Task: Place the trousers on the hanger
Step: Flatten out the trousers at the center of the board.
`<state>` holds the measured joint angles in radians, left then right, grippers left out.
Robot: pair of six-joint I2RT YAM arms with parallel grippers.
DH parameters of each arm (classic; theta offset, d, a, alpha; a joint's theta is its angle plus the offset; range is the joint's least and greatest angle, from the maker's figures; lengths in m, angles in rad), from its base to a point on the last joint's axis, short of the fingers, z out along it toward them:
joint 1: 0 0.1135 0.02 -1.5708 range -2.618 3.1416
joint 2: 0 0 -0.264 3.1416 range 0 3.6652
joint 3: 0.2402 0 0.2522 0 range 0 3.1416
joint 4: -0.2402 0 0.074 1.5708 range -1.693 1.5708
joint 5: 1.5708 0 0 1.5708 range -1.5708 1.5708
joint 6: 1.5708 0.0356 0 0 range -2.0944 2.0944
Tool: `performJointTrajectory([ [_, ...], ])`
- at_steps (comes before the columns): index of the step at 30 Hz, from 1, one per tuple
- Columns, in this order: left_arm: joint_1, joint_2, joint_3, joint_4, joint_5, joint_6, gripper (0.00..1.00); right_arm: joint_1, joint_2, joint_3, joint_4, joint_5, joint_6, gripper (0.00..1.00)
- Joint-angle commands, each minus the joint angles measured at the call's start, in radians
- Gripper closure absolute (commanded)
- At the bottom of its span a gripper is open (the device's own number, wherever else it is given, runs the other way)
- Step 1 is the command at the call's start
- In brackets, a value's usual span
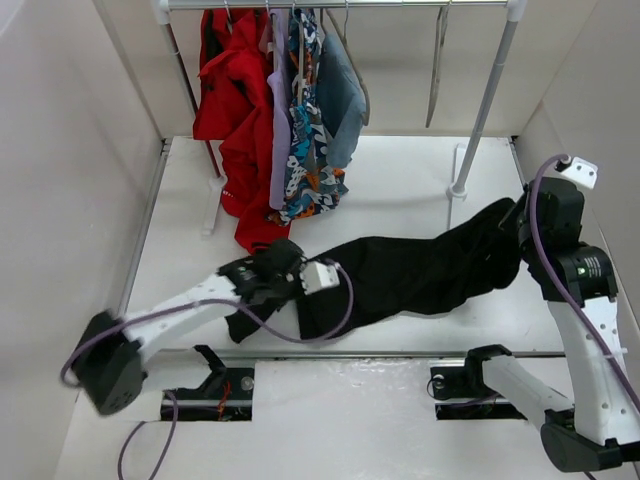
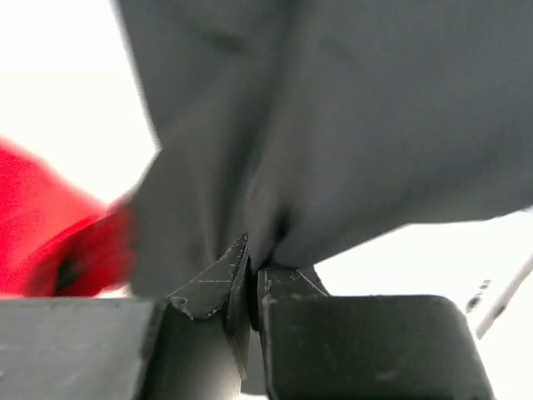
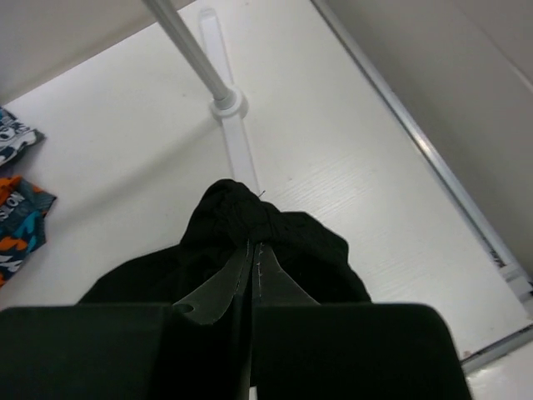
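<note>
The black trousers (image 1: 420, 270) lie stretched across the table between both arms. My left gripper (image 1: 296, 283) is shut on their left end; the left wrist view shows dark fabric (image 2: 375, 125) pinched between the closed tips (image 2: 252, 265) and blurred. My right gripper (image 1: 512, 228) is shut on a bunched fold at the right end, and the cloth (image 3: 316, 250) gathers around the closed tips (image 3: 253, 247). A thin empty hanger (image 1: 437, 70) hangs edge-on from the rail at the back right, well away from both grippers.
Red (image 1: 235, 90), lilac (image 1: 278, 120), patterned (image 1: 305, 150) and blue-grey (image 1: 340, 90) clothes hang on the rail at the back left. The rack's right pole (image 1: 490, 100) and foot (image 3: 225, 104) stand just behind the right gripper. White walls close in both sides.
</note>
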<state>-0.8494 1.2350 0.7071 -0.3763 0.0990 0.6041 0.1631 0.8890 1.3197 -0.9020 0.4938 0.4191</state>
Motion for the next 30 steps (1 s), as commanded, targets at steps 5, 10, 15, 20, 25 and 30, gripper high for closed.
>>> performJointTrajectory([
  [5, 0.151, -0.553, 0.205, -0.081, -0.147, 0.033, 1.0, -0.008, -0.05, 0.19, -0.155, 0.132, -0.069, 1.0],
  [10, 0.161, -0.586, 0.288, -0.094, -0.279, -0.038, 1.0, -0.017, -0.039, 0.188, -0.175, 0.167, -0.135, 1.0],
  [15, 0.246, -0.467, 0.184, 0.046, -0.323, 0.068, 1.0, -0.034, 0.223, 0.194, -0.056, 0.059, -0.269, 1.0],
  [20, 0.416, -0.28, 0.21, 0.109, -0.26, 0.146, 1.0, -0.232, 0.62, 0.303, 0.02, -0.242, -0.339, 0.93],
  [25, 0.466, -0.155, 0.244, 0.053, -0.24, 0.233, 0.92, -0.286, 0.818, 0.365, -0.069, -0.376, -0.339, 0.0],
  [30, 0.466, -0.247, 0.152, 0.011, -0.2, 0.261, 0.72, -0.355, 0.589, 0.095, 0.054, -0.386, -0.327, 0.0],
])
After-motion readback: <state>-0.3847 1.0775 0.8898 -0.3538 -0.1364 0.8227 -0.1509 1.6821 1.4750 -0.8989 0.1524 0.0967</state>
